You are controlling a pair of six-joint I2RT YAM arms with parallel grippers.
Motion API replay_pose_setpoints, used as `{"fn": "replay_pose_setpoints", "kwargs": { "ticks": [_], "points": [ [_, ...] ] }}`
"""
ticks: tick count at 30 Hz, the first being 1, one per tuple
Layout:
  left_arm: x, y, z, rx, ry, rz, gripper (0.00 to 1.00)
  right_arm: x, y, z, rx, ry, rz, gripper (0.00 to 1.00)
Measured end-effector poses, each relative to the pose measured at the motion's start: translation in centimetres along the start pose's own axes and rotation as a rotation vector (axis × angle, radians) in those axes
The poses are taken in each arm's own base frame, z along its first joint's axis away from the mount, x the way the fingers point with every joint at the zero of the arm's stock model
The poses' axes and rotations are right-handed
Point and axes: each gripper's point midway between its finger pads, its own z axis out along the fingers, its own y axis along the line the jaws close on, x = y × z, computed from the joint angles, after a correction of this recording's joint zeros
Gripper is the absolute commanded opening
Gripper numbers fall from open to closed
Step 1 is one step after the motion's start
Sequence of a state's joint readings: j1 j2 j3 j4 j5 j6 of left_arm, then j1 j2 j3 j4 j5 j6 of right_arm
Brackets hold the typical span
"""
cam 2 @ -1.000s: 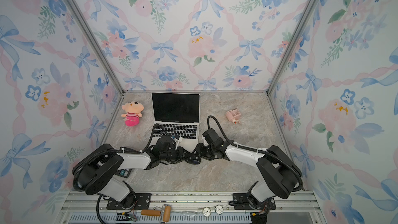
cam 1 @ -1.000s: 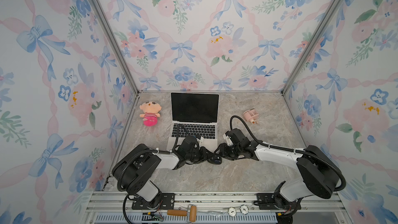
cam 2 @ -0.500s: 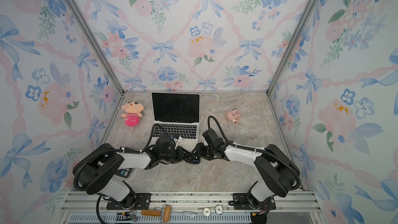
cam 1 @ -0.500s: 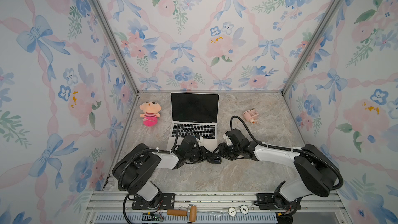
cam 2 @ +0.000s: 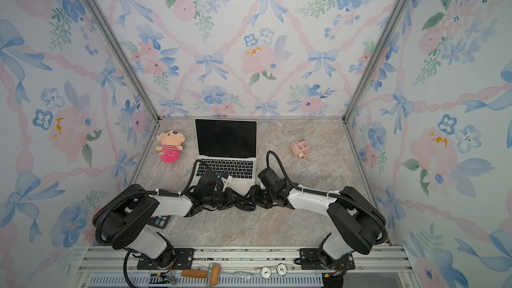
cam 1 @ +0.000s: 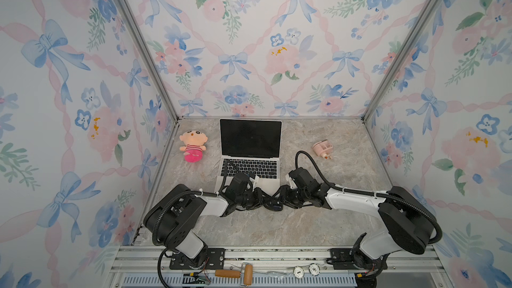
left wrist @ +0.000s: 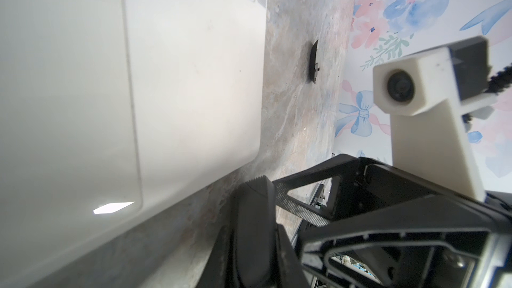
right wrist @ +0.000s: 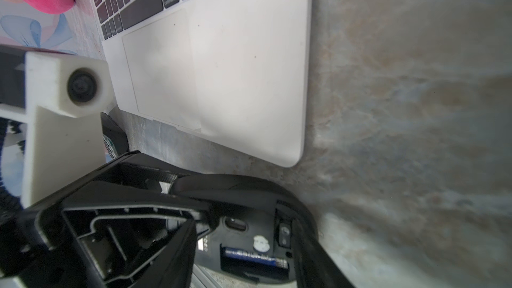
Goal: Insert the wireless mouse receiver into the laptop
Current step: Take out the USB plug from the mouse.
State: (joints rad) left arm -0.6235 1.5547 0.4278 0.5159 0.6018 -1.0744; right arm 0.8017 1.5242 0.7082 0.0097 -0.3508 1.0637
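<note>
The open laptop [cam 1: 250, 145] [cam 2: 225, 139] stands at the back middle; its pale palm rest fills the left wrist view [left wrist: 194, 78] and the right wrist view [right wrist: 235, 65]. Both grippers meet just in front of it on the black mouse [cam 1: 273, 205] [cam 2: 246, 205]. My right gripper [right wrist: 249, 245] is part open over the mouse [right wrist: 249, 234], whose uncovered face shows a battery [right wrist: 255, 259]. My left gripper [left wrist: 256, 259] is shut on the mouse's end [left wrist: 256, 217]. The black mouse cover [left wrist: 314, 62] lies on the table beside the laptop. I cannot pick out the wireless mouse receiver.
A plush doll [cam 1: 193, 145] lies left of the laptop and a small pink object [cam 1: 322, 148] to its right. A dark calculator [cam 2: 158, 220] sits under the left arm. Patterned walls close in on three sides.
</note>
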Motion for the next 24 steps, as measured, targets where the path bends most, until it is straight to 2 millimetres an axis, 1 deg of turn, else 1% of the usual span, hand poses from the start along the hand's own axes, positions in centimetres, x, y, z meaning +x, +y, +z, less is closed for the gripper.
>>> {"fn": "replay_pose_setpoints", "kwargs": {
  "ticks": [6, 12, 14, 17, 19, 21, 24],
  "points": [
    [-0.1, 0.3, -0.3, 0.008, 0.018, -0.003, 0.0, 0.0, 0.3, 0.1, -0.084, -0.007, 0.043, 0.55],
    [-0.3, 0.6, -0.6, 0.019, 0.028, -0.008, 0.0, 0.0, 0.5, -0.4, -0.16, 0.001, 0.093, 0.54],
    [-0.5, 0.8, -0.7, 0.019, 0.024, -0.009, 0.0, 0.1, 1.3, -1.2, -0.205, 0.008, 0.089, 0.54],
    [-0.6, 0.8, -0.7, 0.022, 0.019, -0.005, 0.0, -0.1, 4.5, -3.5, -0.325, -0.005, 0.037, 0.54],
    [-0.7, 0.7, -0.7, 0.024, 0.018, -0.002, 0.0, -0.3, 5.9, -4.9, -0.381, -0.022, 0.009, 0.54],
    [-0.7, 0.8, -0.7, 0.024, 0.018, -0.002, 0.0, -0.6, 6.5, -6.0, -0.401, -0.038, -0.009, 0.54],
    [-0.8, 0.8, -0.7, 0.024, 0.015, -0.003, 0.0, -0.9, 5.9, -6.5, -0.36, -0.056, -0.021, 0.54]
  ]
}}
